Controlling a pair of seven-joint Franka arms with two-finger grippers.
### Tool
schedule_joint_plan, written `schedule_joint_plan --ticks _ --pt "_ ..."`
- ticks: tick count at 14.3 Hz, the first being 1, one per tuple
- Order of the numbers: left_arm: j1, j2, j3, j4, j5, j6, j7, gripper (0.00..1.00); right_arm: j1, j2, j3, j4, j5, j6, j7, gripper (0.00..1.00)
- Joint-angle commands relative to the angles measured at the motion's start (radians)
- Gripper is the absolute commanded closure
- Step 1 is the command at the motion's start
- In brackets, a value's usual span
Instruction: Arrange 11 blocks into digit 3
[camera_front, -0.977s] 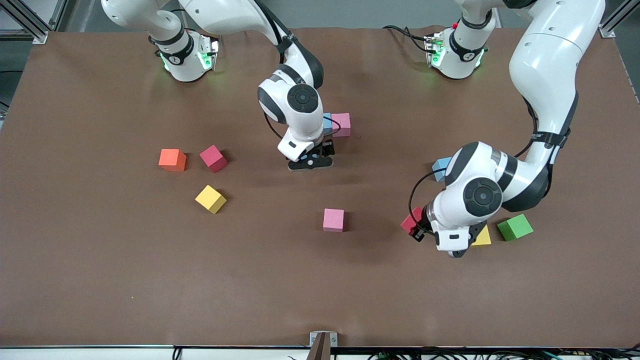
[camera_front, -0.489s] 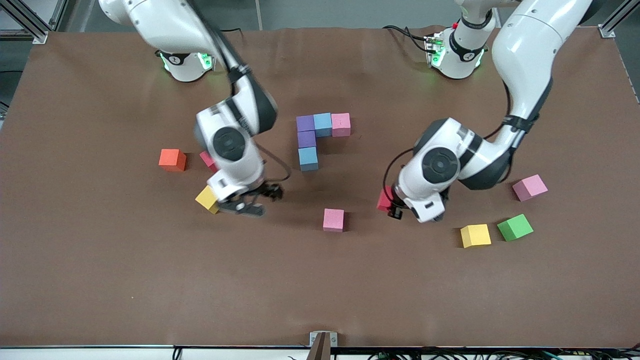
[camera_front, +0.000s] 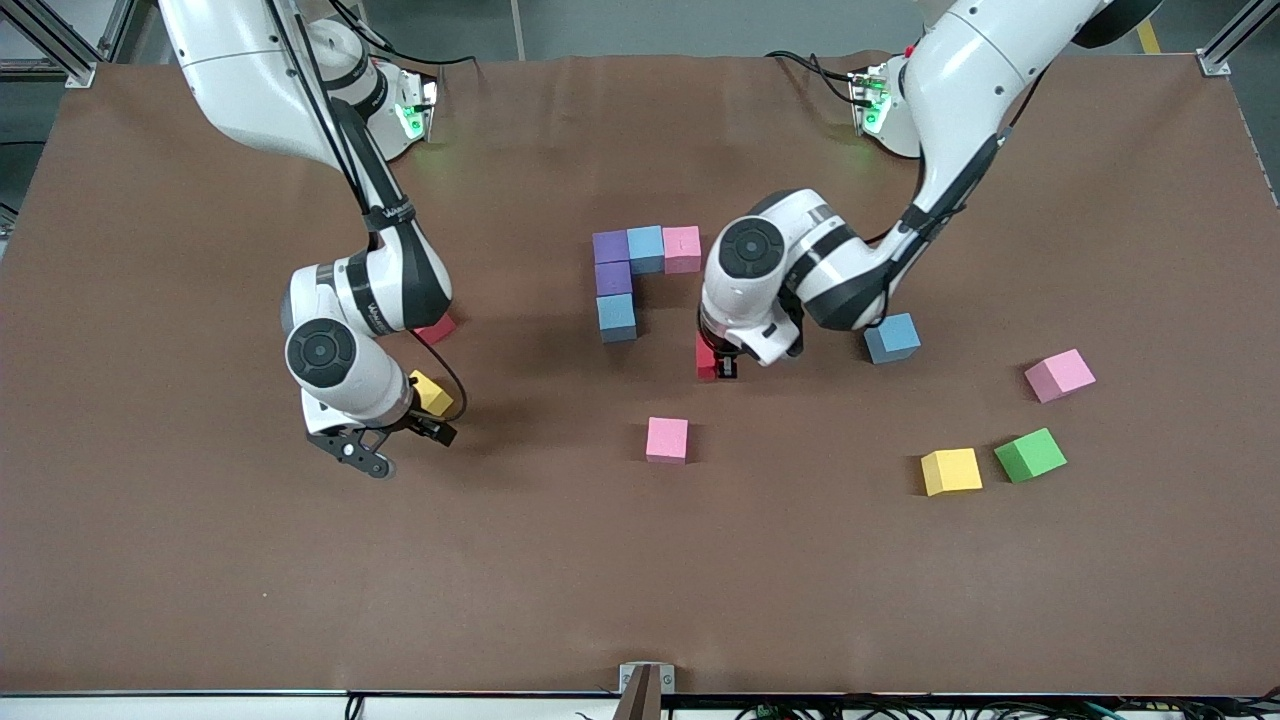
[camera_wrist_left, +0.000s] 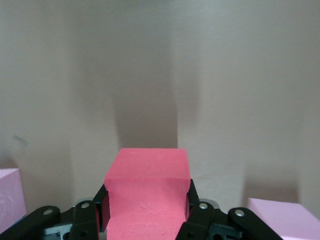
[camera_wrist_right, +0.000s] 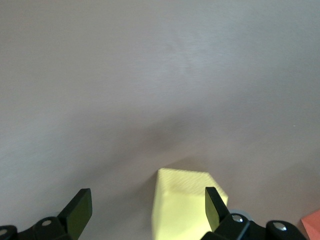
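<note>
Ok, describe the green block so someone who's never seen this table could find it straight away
Start at the left arm's end of the table. Two cubes sit side by side there, close to the front camera: the green block and a yellow block. It is the only green one.

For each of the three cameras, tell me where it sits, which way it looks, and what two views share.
Front view: high across the table, facing both arms.
Left wrist view: on the left arm, looking down past the left gripper, shut on a red block.
Right wrist view: on the right arm, looking down past the open right gripper at a yellow block.
Shared: both blocks also show in the front view.
</note>
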Motion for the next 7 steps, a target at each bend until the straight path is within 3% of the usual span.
schedule_joint_plan --ticks 1,7 --pt "0.002 -0.051 -0.021 -0.100 0.022 0.088 -0.138 0.64 -0.008 -0.109 0.001 -0.209 -0.008 0.138 0.032 0.00" --pt "-0.072 -0.022 -0.023 -0.140 0.146 0.176 -0.372 0.64 -0.005 -0.115 0.004 -0.257 -0.008 0.160 0.030 0.00"
